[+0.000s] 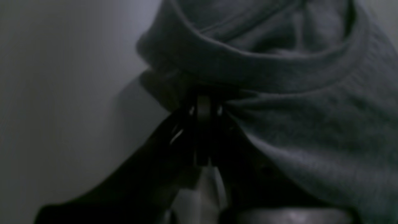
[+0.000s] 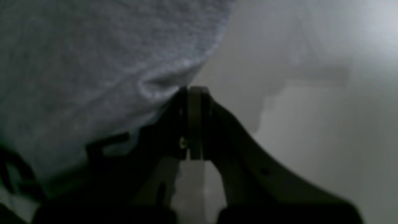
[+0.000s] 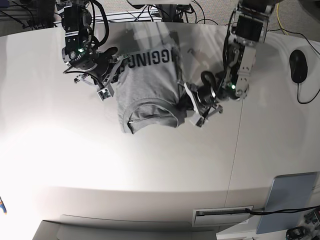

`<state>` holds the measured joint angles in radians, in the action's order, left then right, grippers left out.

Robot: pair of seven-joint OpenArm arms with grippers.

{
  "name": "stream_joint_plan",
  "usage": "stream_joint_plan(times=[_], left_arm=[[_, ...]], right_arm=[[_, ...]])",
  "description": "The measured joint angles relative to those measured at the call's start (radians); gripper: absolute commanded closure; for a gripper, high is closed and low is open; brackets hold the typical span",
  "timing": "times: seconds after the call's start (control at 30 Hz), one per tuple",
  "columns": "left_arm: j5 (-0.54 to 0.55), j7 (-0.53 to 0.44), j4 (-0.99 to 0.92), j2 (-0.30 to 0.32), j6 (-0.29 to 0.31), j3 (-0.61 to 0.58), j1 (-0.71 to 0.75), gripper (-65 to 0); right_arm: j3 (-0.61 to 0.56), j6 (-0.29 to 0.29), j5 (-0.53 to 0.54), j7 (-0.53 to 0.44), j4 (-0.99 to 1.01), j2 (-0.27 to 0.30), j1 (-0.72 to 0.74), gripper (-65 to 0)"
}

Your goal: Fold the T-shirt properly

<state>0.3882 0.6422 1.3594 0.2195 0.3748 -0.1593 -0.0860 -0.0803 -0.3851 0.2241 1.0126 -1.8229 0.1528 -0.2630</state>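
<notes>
The heather-grey T-shirt (image 3: 147, 85) is held folded above the white table (image 3: 150, 170). Its black lettering (image 3: 150, 60) faces up at the far end and the ribbed neck (image 3: 152, 119) points toward the front. My left gripper (image 3: 186, 103) sits at the shirt's right edge and is shut on the cloth. In the left wrist view the gripper (image 1: 203, 101) pinches fabric just under the curled collar (image 1: 248, 67). My right gripper (image 3: 111, 76) holds the shirt's left edge. Up close, the right gripper (image 2: 191, 90) is shut on a fold of the T-shirt (image 2: 93, 77).
A black mouse (image 3: 298, 66) lies at the table's right edge. A blue-grey pad (image 3: 290, 202) rests at the front right corner, beside a slot (image 3: 222, 216) in the table front. Cables (image 3: 150, 12) run along the back edge.
</notes>
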Motion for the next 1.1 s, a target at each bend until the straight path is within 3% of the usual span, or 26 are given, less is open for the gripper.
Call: stream_joint_plan(times=[0.13,0.3,0.43,0.63,0.73,0.9,1.0,1.1], left_arm=[[0.001,0.076,0.031,0.012,-0.134,0.005,-0.014,0.0],[-0.024,0.136,0.208,0.096,-0.218,0.011,0.08,0.0],[-0.03,0.141,0.424,0.119,-0.259,0.019,0.236,0.0],[-0.034,0.156,0.642,0.125,-0.26,0.138,0.528,0.0],[-0.03,0.153,0.688,0.124,-0.219,0.214,0.666,0.0],[0.027,0.099,0.654,0.125,-0.14,0.306,0.897,0.0],[0.031,0.029,0.561,0.124,-0.092,0.299,0.986,0.0],[0.03,-0.061,0.399,0.121,-0.087,0.278,0.999,0.0]], right_arm=[[0.014,0.026,0.01,0.016,-0.055,0.0,-0.041,0.0],[0.189,0.042,0.006,0.004,-0.234,0.008,-0.15,0.0],[0.36,0.039,0.058,0.004,-0.345,0.006,-0.296,0.0],[0.578,-0.006,0.212,0.006,-0.39,0.003,-0.535,0.0],[0.645,-0.045,0.247,0.004,-0.39,-0.013,-0.652,0.0],[0.67,-0.097,0.192,0.005,-0.367,-0.093,-0.8,0.0],[0.668,-0.139,0.134,-0.019,-0.254,-0.13,-0.796,0.0],[0.669,-0.185,0.098,-0.1,-0.079,-0.13,-0.75,0.0]])
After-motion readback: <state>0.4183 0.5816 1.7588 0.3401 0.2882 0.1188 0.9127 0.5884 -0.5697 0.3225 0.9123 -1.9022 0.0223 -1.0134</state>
